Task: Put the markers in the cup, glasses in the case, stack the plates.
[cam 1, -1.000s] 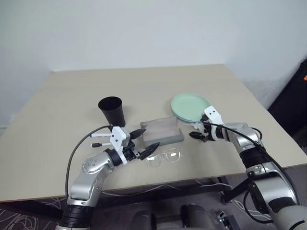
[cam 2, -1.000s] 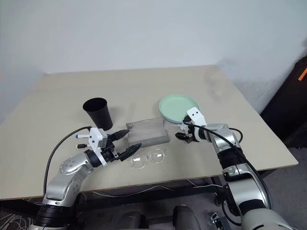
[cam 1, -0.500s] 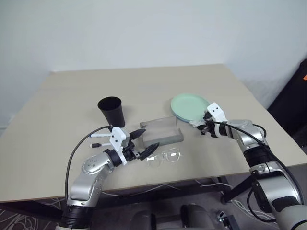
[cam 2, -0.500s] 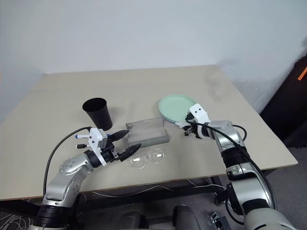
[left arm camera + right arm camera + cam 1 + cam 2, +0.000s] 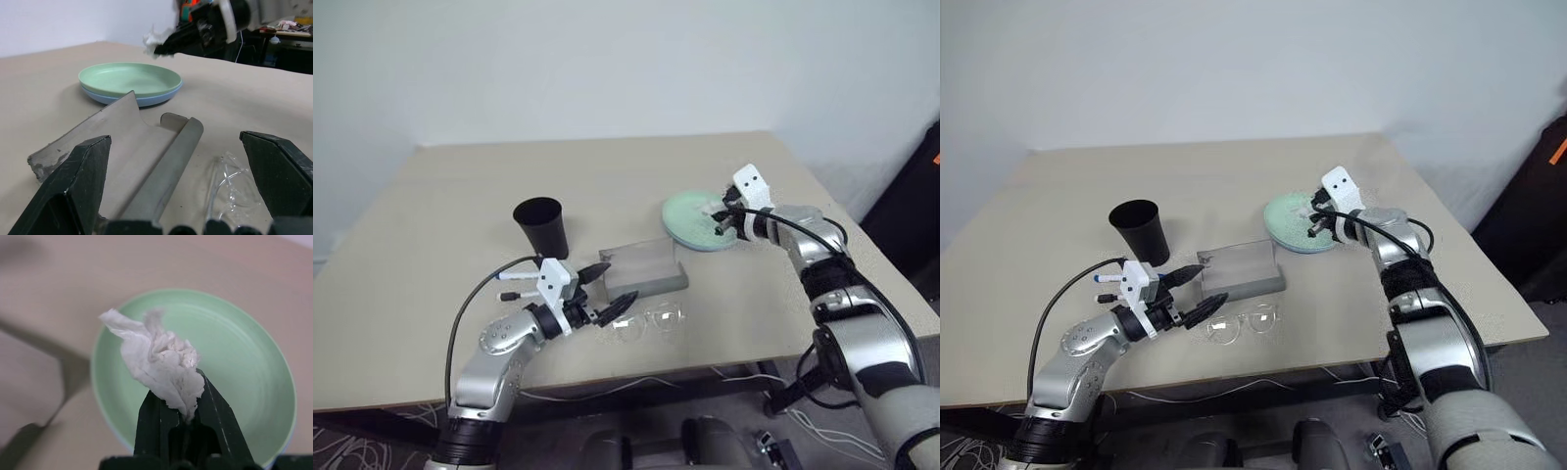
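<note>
Pinching a crumpled tissue, the right gripper hangs over the green plate; left jaws spread.

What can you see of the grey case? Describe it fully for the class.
The case is a grey, matte, flat-sided box, hinged and lying open on the table, its inside bare. One wall has a curved notch. It sits between the cup and the stacked plates, touching neither. The glasses lie just in front of it, outside it. The open left gripper hovers at its near corner.
</note>
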Controlling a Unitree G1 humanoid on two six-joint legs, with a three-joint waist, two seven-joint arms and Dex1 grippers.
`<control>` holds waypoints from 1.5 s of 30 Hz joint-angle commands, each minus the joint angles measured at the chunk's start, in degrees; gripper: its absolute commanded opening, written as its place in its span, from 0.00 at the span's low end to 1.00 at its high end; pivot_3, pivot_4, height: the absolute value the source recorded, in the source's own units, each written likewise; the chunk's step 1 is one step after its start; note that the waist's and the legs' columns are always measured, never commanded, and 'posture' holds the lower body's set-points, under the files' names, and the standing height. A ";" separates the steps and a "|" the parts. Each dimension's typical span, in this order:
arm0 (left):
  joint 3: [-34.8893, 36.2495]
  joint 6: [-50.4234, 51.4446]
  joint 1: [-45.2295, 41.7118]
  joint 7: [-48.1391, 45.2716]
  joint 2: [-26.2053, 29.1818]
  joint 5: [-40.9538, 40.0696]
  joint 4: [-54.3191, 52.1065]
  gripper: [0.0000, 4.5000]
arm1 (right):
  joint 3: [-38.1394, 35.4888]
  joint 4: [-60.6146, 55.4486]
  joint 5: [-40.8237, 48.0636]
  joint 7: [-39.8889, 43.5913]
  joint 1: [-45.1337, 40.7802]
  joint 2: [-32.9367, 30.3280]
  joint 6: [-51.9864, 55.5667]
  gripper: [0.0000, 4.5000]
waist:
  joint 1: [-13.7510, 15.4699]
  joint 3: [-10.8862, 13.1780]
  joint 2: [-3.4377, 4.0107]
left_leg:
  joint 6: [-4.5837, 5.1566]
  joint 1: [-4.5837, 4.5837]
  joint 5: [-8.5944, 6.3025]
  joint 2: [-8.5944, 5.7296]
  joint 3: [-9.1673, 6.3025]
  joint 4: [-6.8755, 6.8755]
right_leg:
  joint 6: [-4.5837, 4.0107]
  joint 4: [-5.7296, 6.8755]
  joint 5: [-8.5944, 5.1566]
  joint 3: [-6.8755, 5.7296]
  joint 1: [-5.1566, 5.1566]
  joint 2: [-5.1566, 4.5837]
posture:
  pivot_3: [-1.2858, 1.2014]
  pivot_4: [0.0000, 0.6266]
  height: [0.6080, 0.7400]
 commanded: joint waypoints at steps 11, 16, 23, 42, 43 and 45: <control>0.96 -0.18 -1.08 -0.10 1.13 -0.33 -1.81 1.00 | -4.09 12.76 -0.99 -0.71 -6.45 0.89 -10.73 0.83 | -0.06 0.00 0.02 | 0.00 0.07 0.00 0.03 -0.02 -0.03 | 0.03 0.02 0.02 0.04 0.04 0.06 | 0.52 0.00 0.85; 0.68 -0.09 -1.48 -0.67 1.55 -0.33 -1.44 1.00 | -3.91 10.57 -1.52 0.84 -5.21 -0.13 -13.99 0.98 | -0.28 0.00 0.03 | 0.00 0.05 0.01 0.02 -0.02 -0.03 | 0.04 0.02 0.02 0.09 0.03 0.06 | 0.52 0.00 0.85; -0.77 2.01 -5.48 -5.33 5.50 0.34 1.21 1.00 | -2.51 -1.45 0.25 17.34 4.70 -3.57 -19.69 0.98 | -0.20 -0.02 0.01 | 0.01 0.05 0.00 0.01 -0.10 -0.02 | 0.05 0.02 0.02 0.08 0.08 0.11 | 0.52 0.00 0.85; -20.55 -2.72 -31.74 -33.04 12.63 14.28 20.30 1.00 | -1.89 -19.17 2.96 23.61 21.34 -5.21 -16.42 0.98 | 0.04 -0.01 0.03 | -0.06 0.04 0.05 0.09 -0.04 0.07 | 0.01 0.02 0.00 0.68 0.09 0.57 | 0.52 0.00 0.85; -20.77 -3.26 -32.31 -33.44 12.25 14.76 21.24 1.00 | -1.91 -19.55 3.01 23.48 21.55 -5.20 -16.25 0.98 | 0.03 -0.02 0.03 | -0.06 0.05 0.04 0.08 -0.01 0.07 | 0.01 0.01 0.00 0.77 0.08 0.60 | 0.52 0.00 0.85; -22.04 -4.57 -34.68 -34.74 10.90 16.29 24.33 1.00 | -2.15 -22.55 4.08 24.35 23.26 -5.57 -15.18 0.98 | -0.04 -0.02 0.02 | -0.03 0.09 0.04 0.07 0.04 0.07 | 0.01 0.02 0.00 0.97 0.05 0.67 | 0.52 0.00 0.85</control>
